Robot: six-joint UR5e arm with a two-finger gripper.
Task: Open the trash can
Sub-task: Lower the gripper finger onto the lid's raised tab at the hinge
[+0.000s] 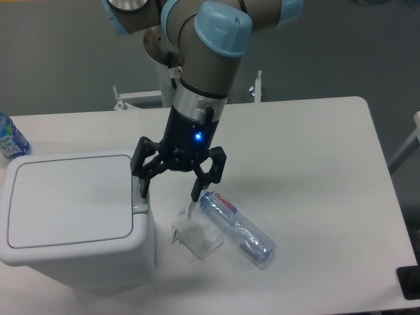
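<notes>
Trash can (75, 220) sits at the near left corner of the white table (315, 170), lid flat and shut, and its left side just reaches the frame edge. The grey push-button latch (140, 198) on the right edge of the lid is mostly covered by the gripper's left-hand fingertip (142, 190), so honestly can't say if the finger is actually pressing on it or just hanging right above it. From this angle they overlap and that's all you get.

Gripper (168, 192) is spread wide, both fingers splayed apart, nothing between them. The other fingertip ends just over the cap end of a clear plastic bottle (237, 228) lying on its side on the table, right of the bin. Touching or not, no idea either. There's a blue light glowing on the gripper body.

Next to the bottle, between it and the bin, there's some crumpled clear plastic thing (195, 233), hard to make out what it is exactly. Could be a cup or wrapper.

At the far left edge a second bottle with a blue label (9, 139) pokes in behind the bin, mostly cut off. The arm's upper part runs out of the top of the frame.
</notes>
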